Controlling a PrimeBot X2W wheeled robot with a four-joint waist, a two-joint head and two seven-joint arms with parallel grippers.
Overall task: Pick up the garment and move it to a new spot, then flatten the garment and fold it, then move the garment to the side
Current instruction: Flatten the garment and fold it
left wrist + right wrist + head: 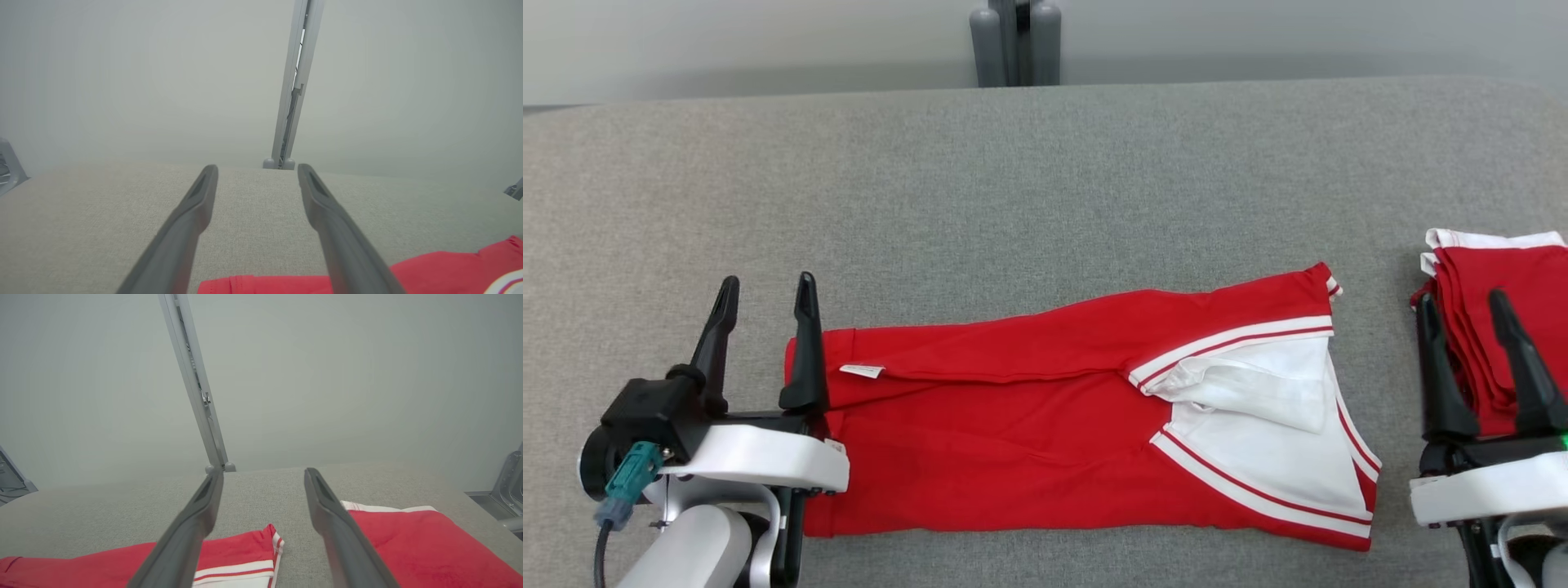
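The garment [1029, 416] is red with white panels and red-striped white trim, lying flat and folded lengthwise across the grey table. Its hem end is at the left, its white end at the right. My left gripper [765, 296] stands open at the garment's left edge, one finger over the hem, nothing between the fingers. In the left wrist view the garment [441, 269] shows low right past the open left gripper [257, 171]. My right gripper [1463, 304] is open to the right of the garment, empty. The right wrist view shows the garment's corner [241, 555] beside the right gripper [263, 475].
A stack of folded red and white garments [1515, 302] lies at the right edge, partly behind my right fingers; the stack [425, 547] also shows in the right wrist view. A grey post [1015, 41] stands beyond the far table edge. The grey table [1013, 180] stretches bare behind.
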